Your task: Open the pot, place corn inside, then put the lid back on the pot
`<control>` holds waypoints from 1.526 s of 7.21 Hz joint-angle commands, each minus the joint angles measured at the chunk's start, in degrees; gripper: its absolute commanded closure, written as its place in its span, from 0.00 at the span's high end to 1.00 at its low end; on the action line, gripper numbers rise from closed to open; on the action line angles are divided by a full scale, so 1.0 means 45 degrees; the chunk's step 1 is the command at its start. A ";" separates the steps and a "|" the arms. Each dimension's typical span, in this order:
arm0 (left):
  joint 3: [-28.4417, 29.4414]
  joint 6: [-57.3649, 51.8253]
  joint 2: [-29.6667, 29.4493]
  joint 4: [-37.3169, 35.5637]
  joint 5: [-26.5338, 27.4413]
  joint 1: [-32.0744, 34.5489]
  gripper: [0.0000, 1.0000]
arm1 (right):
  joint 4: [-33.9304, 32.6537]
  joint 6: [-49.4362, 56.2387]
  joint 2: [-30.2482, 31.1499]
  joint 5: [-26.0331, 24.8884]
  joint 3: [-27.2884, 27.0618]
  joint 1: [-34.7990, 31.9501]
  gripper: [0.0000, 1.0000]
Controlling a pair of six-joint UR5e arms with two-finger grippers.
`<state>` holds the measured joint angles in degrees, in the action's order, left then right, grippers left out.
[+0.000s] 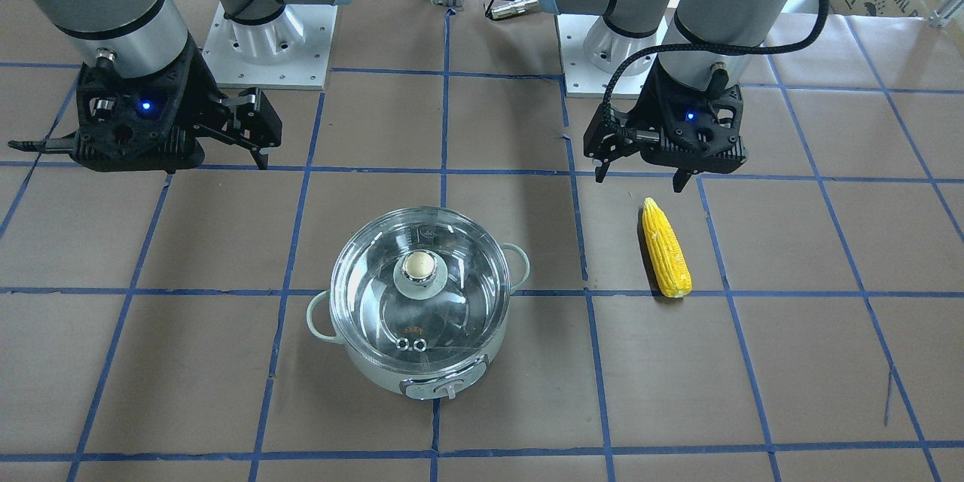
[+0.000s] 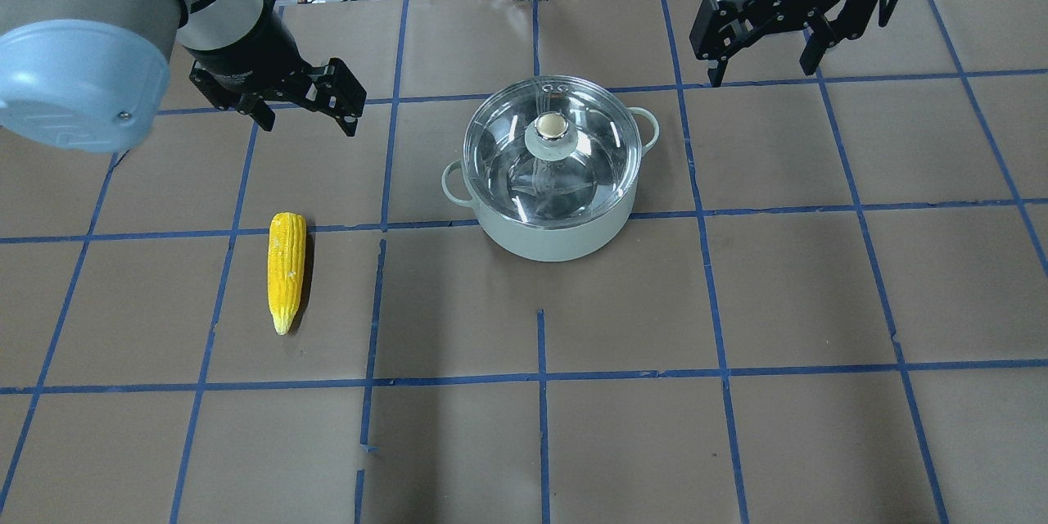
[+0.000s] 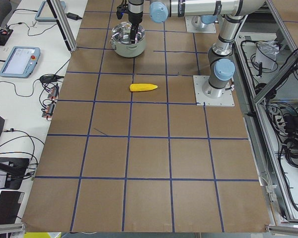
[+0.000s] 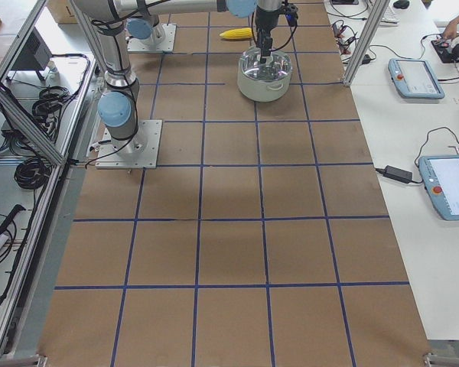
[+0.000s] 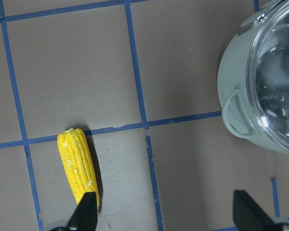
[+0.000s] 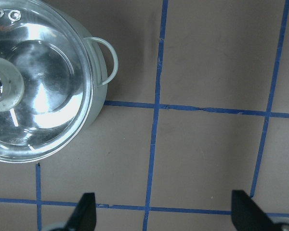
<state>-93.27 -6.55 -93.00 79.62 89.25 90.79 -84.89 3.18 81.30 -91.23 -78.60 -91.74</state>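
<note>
Fingers (image 2: 342, 98) of the left gripper (image 2: 304, 116) are spread wide and hold nothing. That arm enters at the overhead view's upper left, with its wrist pointing down. The right gripper (image 2: 761, 70), equally wide and empty, hangs at upper right. At centre frame stands the pot (image 2: 557, 239) with the lid (image 2: 565, 172) on it. The corn (image 2: 286, 266) lies at left, well apart from the pot.

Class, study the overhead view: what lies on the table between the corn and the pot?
Only bare brown table crossed by a blue tape line; the overhead view shows no object between the corn and the pot.
</note>
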 commanded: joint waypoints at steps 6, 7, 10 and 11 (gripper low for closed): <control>0.0023 0.0069 -0.0057 -0.0039 0.0069 0.0000 1.00 | -0.0354 -0.0274 0.0235 0.0155 -0.0307 -0.0043 0.99; 0.0159 0.0069 -0.0037 0.0001 0.0050 0.0000 1.00 | -0.1109 -0.1050 0.0042 0.0620 -0.0229 -0.0295 0.99; -0.0015 0.0050 -0.0035 0.0022 0.0108 -0.0058 1.00 | -0.3509 -0.3176 -0.2175 0.0469 -0.0152 -0.2815 1.00; 0.0120 0.0050 0.0060 0.0137 0.0108 -0.0097 1.00 | -0.3635 -0.3341 -0.2477 0.0565 -0.0073 -0.2894 1.00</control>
<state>-93.13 -6.31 -92.84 79.92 89.70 90.54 -98.50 -9.22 73.59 -88.93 -79.53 -103.36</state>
